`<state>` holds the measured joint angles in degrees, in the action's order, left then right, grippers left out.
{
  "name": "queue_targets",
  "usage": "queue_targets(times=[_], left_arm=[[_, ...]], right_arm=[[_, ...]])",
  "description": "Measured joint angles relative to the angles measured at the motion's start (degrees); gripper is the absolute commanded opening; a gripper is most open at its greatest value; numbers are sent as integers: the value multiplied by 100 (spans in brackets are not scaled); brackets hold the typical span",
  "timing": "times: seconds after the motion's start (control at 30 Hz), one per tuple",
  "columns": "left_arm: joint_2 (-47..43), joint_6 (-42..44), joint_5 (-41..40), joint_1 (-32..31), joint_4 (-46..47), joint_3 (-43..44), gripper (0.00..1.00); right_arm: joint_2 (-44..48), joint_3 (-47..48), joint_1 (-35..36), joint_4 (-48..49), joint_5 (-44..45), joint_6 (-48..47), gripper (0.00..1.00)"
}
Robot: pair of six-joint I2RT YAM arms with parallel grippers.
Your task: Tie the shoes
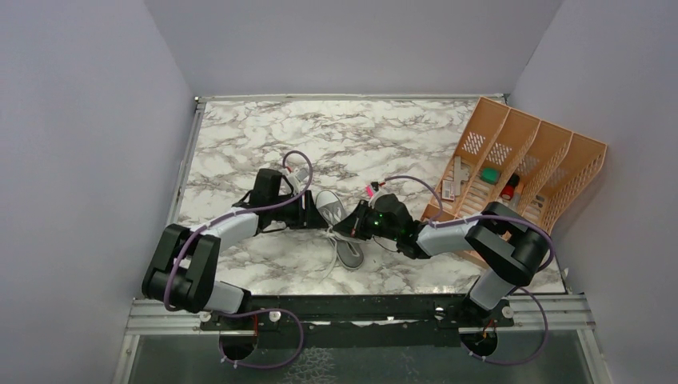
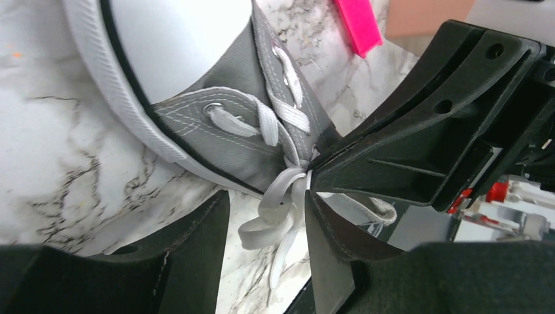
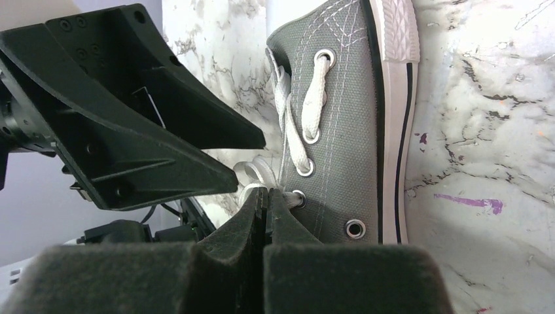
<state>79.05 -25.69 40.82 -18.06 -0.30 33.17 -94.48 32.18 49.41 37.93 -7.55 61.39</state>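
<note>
The sneaker (image 1: 329,208) lies on the bench (image 1: 240,128) between the arms. At its top eyelets the right jaws are pinched tight on the laces (image 3: 298,147). The left jaws stand apart around a loop (image 2: 271,222) beside them. Knotting seems under way. Next, the left jaws should close and draw away from the sneaker.

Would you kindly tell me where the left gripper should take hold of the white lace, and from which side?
Grip the slack loops of the lace just beyond where the right gripper pinches it beside the sneaker. Come from the side opposite that gripper, jaws across the flat strands: they hang free there, and the left gripper is open around them.
</note>
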Motion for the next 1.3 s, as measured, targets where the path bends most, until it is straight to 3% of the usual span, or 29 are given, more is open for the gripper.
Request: queue_targets(times=[0.4, 0.67, 1.1, 1.3], left_arm=[[330, 13, 820, 0, 634, -114, 42], [439, 46, 977, 0, 682, -168, 25], [726, 87, 975, -26, 667, -63, 28], [743, 98, 938, -109, 664, -4, 15]], right_arm=[[0, 2, 0, -17, 0, -2, 1], [-2, 7, 0, -20, 2, 2, 1], [-2, 35, 0, -61, 0, 0, 1], [-26, 55, 0, -81, -2, -2, 1]])
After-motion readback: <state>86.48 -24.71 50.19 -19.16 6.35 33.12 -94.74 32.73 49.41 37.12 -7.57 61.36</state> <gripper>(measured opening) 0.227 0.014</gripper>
